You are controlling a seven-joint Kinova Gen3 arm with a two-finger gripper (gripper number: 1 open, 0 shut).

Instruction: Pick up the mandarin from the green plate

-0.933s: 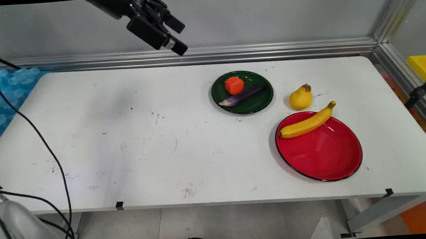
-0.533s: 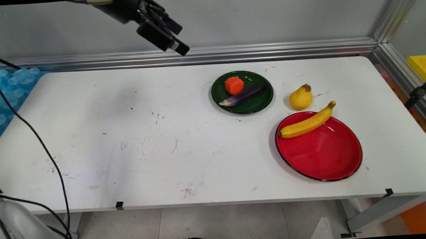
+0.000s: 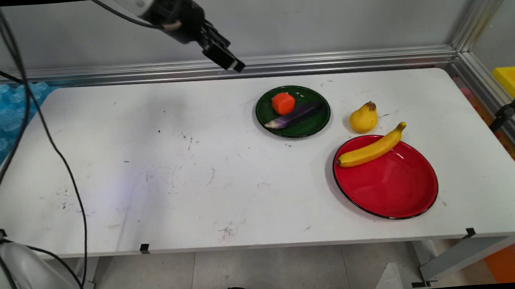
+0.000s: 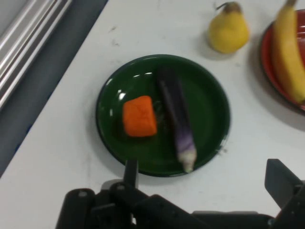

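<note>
**Gripper high over the far edge, open and holding nothing**

The black gripper (image 3: pixel 227 59) hangs high above the far edge of the white table (image 3: pixel 174 167), a little left of the green plate (image 3: pixel 316 123), and it touches nothing. In the hand view its two fingers (image 4: pixel 281 183) stand wide apart at the bottom of the picture, with nothing between them.

The green plate is the nearest thing to the gripper. It stands near the far edge, right of the middle of the table. On it lie an orange piece (image 3: pixel 283 103) and a purple eggplant (image 3: pixel 292 115), side by side and close together; whether they touch I cannot tell. The eggplant lies on the side toward the near edge, with its pale tip pointing to the left edge.

To the right of the green plate, on the bare table, a yellow pear (image 3: pixel 363 118) stands upright. Just beside it, toward the near right corner, is a large red plate (image 3: pixel 390 190). A banana (image 3: pixel 369 149) lies across the far rim of the red plate, and its stem end reaches over the rim near the pear.
</note>
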